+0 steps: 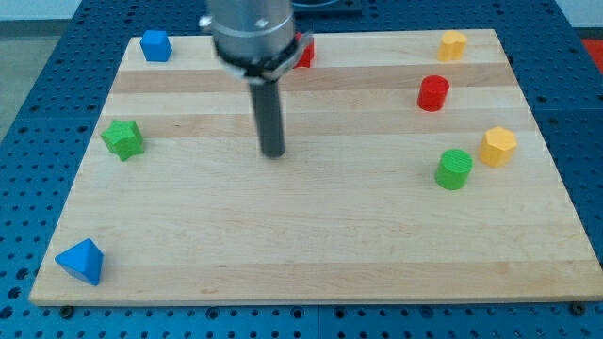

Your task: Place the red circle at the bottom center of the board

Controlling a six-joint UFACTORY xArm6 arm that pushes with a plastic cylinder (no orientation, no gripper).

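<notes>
A: Where is the red circle (433,92)?

B: Well to the right of my tip (273,153) and a little toward the top, untouched. A green cylinder (454,169) sits below it, with a yellow block (498,146) just beside that one.

A: And the tip itself?

B: A bare rod (no jaws to open or shut), standing on open board (311,254), touching no block. I'd judge this the approach step: no push has begun.

A: Next move?

B: I think the tip has to go round to the top-right side of the red circle, then drive it down and leftward toward the bottom centre, steering clear of the green cylinder.

A: What else is about?

B: A second red block (303,53) half hidden behind the arm, a green block (123,138) far left, blue ones at top left (155,45) and bottom left (81,261), another yellow (453,44) at top right. No containers anywhere
</notes>
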